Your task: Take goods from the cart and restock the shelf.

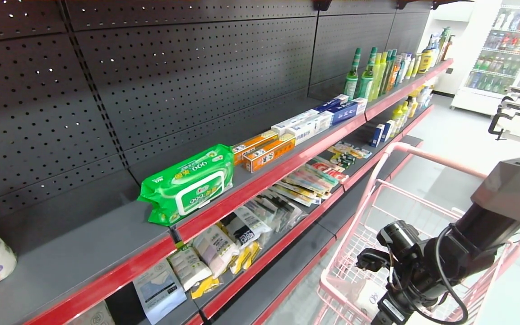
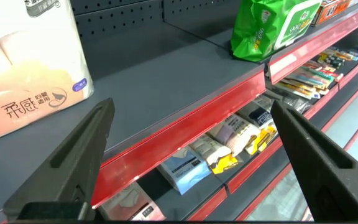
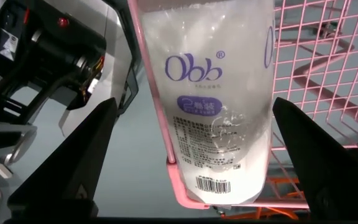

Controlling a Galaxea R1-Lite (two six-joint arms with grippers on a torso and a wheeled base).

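Dark pegboard backing [image 1: 174, 67] behind grey shelf [image 1: 84, 253] with red front edge, running off to the robot's right toward a glass-door cooler [image 1: 494, 54].

Top tier:
- green wipes pack [image 1: 188, 183], lying flat near the front edge
- further right, orange boxes [image 1: 266, 151], then white boxes [image 1: 305, 126] and blue boxes [image 1: 343, 108] in a row
- beyond those, upright green bottles [image 1: 368, 74]
- at far left, paper-roll pack [image 2: 23, 68], well apart from the wipes pack, bare grey board between the two

Tier below: small packets [image 1: 224, 243] in overlapping rows, toothbrush cards [image 1: 309, 178] further along.

Pink wire cart [image 1: 393, 155] in the aisle beside the shelf, on the robot's right. Inside it, white pack [image 3: 216, 112], clear-wrapped with purple label, resting against the pink frame at a cart corner.

State of left hand [image 2: 191, 106]: fingers [image 2: 73, 168] spread wide, nothing between them. Held facing the bare stretch of top tier beside the paper-roll pack, apart from it.

State of right hand [image 3: 192, 102]: fingers [image 3: 316, 162] spread wide, one on either side of the white pack, poised over it. Contact with the wrapper not discernible. Right arm [image 1: 427, 266] angled down into the cart.
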